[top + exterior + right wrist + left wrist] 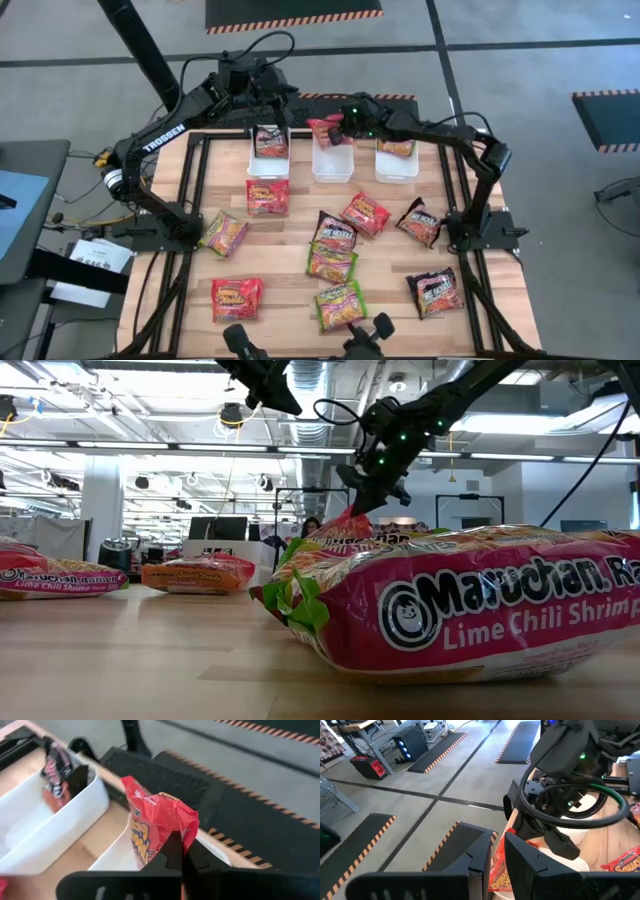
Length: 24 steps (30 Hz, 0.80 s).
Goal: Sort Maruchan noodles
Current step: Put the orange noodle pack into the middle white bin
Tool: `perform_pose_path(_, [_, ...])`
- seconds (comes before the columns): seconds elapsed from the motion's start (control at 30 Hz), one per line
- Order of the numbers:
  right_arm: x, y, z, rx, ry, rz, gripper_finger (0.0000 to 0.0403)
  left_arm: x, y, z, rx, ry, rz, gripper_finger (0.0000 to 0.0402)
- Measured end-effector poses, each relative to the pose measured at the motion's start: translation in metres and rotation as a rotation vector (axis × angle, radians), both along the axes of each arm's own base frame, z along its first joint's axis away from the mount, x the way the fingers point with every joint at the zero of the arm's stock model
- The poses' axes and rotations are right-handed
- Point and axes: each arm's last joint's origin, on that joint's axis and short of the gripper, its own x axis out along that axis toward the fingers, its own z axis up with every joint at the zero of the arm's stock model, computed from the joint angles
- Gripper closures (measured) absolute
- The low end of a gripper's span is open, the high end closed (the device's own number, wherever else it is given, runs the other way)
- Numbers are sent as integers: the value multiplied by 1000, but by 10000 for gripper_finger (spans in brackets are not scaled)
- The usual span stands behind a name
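From above, at the far edge of the table (280, 300), three white bins stand in a row; my right gripper (335, 128) hangs over the middle bin (333, 163), its fingers closed on a red packet (326, 131); my left gripper (268, 135) sits over the left bin (268, 160), empty, with a dark packet (268, 141) lying in that bin; the right bin (397, 160) already carries an orange packet (397, 148); the remaining noodles lie loose on the wood, among them a red packet just in front of the left bin (267, 195), dark ones toward my right side (434, 291) and green-edged ones near the front (340, 304). At table height, a pink Lime Chili Shrimp packet (470, 605) fills the foreground, and behind it my right gripper (362, 500) comes down from above with the red packet's top (345, 525) beneath it. Past my left wrist, my two fingers (475, 857) stand close together with nothing between them, the orange-red wrapper (498, 867) beyond them; my other arm looms just beyond. Past my right wrist, the red packet (155, 827) stands crumpled and upright in my closed fingers, above a white bin's rim (117, 855); the neighbouring bin (75, 820) holds the dark packet (57, 775).
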Motion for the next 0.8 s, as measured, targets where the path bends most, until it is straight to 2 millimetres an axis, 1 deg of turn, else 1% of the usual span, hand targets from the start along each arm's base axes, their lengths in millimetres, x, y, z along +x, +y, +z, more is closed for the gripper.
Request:
perform_pose_path(0.23, [1,2,0,29,-33,-62,397,0,0,0,0,0,0,356])
perform_pose_path(0.37, [1,4,-1,21,-19,-77,397,0,0,0,0,0,0,356])
perform_pose_path(0.4, [2,4,-4,27,-11,-80,397,0,0,0,0,0,0,356])
perform_pose_path(0.47, [8,5,-14,52,-4,-82,397,0,0,0,0,0,0,356])
perform_pose_path(0.53, [9,6,-26,99,23,-83,395,0,0,0,0,0,-1,356])
perform_pose_path(0.6, [15,7,-33,100,24,-71,392,0,0,0,0,1,0,356])
perform_pose_path(0.67, [16,9,-36,105,40,-71,386,0,0,0,0,1,-1,356])
perform_pose_path(0.8, [17,9,-35,91,40,-75,371,0,0,-1,8,13,-5,356])
